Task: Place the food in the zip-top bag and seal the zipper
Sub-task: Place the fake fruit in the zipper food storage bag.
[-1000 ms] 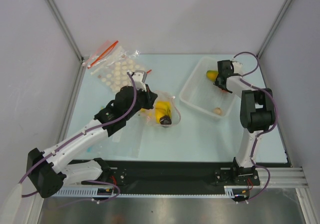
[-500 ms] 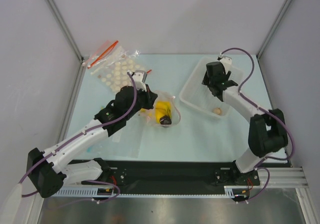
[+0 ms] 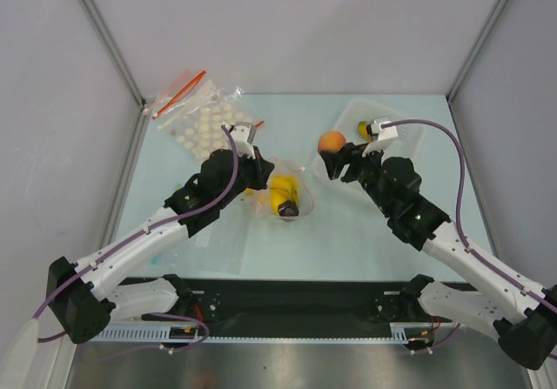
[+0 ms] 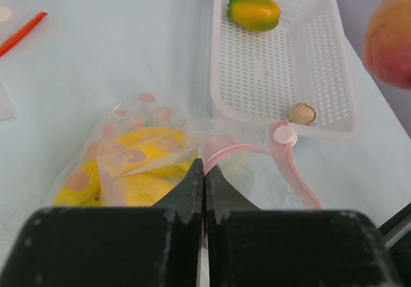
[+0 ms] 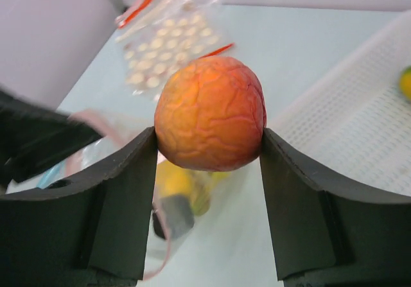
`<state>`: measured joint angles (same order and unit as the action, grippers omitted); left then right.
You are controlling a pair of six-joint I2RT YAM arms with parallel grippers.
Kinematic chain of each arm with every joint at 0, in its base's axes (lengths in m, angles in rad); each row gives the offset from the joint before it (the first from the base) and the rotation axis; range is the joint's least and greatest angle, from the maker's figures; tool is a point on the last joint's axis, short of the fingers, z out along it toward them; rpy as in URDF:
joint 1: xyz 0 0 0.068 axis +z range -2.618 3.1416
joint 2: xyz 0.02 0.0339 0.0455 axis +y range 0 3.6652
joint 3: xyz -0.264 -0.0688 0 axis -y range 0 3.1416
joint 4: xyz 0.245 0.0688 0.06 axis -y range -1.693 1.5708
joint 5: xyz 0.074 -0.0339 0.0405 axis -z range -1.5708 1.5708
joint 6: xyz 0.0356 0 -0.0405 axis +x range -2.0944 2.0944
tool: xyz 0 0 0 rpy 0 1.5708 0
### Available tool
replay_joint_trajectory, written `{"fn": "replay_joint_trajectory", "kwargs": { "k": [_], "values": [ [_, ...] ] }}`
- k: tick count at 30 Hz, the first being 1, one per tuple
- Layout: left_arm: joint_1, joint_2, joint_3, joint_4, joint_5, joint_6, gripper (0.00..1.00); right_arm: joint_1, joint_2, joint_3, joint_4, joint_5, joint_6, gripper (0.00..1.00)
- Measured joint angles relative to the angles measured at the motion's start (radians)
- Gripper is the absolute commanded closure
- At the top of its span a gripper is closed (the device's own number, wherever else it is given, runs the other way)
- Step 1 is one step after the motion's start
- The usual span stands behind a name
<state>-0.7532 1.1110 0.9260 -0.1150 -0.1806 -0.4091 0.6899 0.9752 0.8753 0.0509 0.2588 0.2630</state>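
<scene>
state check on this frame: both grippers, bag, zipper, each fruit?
left gripper: shut on the mouth edge of the zip-top bag
right gripper: shut on peach
zip-top bag: mouth open
zipper: unsealed
peach: held in the air, not yet bagged
banana bunch: inside bag
dark purple piece: inside bag
mango: in basket
beige piece: in basket

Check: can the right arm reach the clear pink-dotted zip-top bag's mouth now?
Likely yes: left gripper pinches the zip-top bag's rim, nothing lies between, and the right gripper holds the orange-red peach nearby.
</scene>
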Motion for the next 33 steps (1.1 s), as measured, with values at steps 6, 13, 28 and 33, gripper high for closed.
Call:
{"fn": "replay_joint_trajectory", "kwargs": {
  "k": [6,13,28,33],
  "values": [
    [0.0,0.002,0.0,0.0,0.0,0.0,1.0,0.084,-0.026,-0.06,0.085,-0.173,-0.088,0.63],
    [0.0,0.002,0.0,-0.001,-0.008,0.0,1.0,0.185,0.01,-0.06,0.108,-0.315,-0.192,0.6],
    [0.0,-0.026,0.0,-0.008,-0.038,0.0,1.0,0.237,0.12,-0.047,0.104,-0.354,-0.282,0.58],
    [0.0,-0.032,0.0,-0.008,-0.05,0.001,0.99,0.238,0.142,-0.034,0.102,-0.353,-0.286,0.21]
  ]
}}
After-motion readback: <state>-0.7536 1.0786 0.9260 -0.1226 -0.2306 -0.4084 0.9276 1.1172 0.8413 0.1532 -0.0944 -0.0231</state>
